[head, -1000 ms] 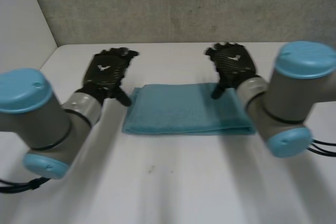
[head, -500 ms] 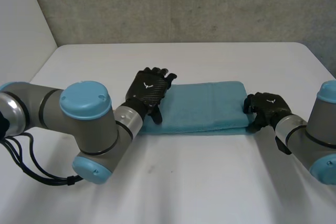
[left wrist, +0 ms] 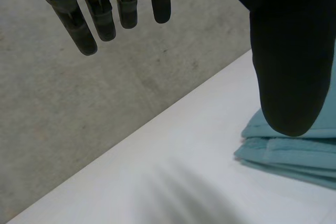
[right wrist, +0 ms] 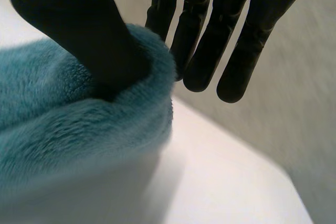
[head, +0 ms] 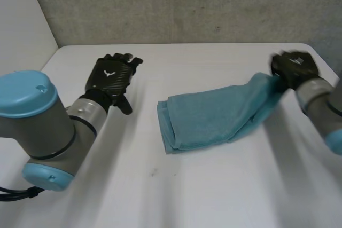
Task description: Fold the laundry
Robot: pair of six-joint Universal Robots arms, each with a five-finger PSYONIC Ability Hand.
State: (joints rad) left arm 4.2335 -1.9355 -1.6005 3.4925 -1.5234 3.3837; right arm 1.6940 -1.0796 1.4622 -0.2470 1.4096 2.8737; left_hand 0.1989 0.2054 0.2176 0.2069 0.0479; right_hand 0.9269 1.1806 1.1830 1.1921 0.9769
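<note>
On the left, the left hand [head: 109, 76] hangs over the white table [head: 160, 196]. Its fingers [left wrist: 84, 24] are straight and loose, and it holds nothing. It is apart from the towel [head: 214, 113], which is blue and folded into a long strip in the middle of the table. On the right, the right hand [head: 294, 68] has the towel's right end pinched between its thumb [right wrist: 79, 30] and its straight fingers. That end is up off the table. I think the job right now is to bring that end over to the left end, so the strip folds in half. To do it well, the right hand should hold tight so the fluffy cloth does not slip out. It should lift high enough that the cloth does not drag, and go straight along the strip, not off to one side. The left hand could come over and press flat on the left end, because a pull from one side can make the whole towel slide. The two ends should sit edge on edge before the right hand lets go. The towel's long way runs across the table from left to right, on a slant. Its left end lies flat, nearer the robot, with its short edge facing the left hand's side. Its right end points up and away, toward the back.
</note>
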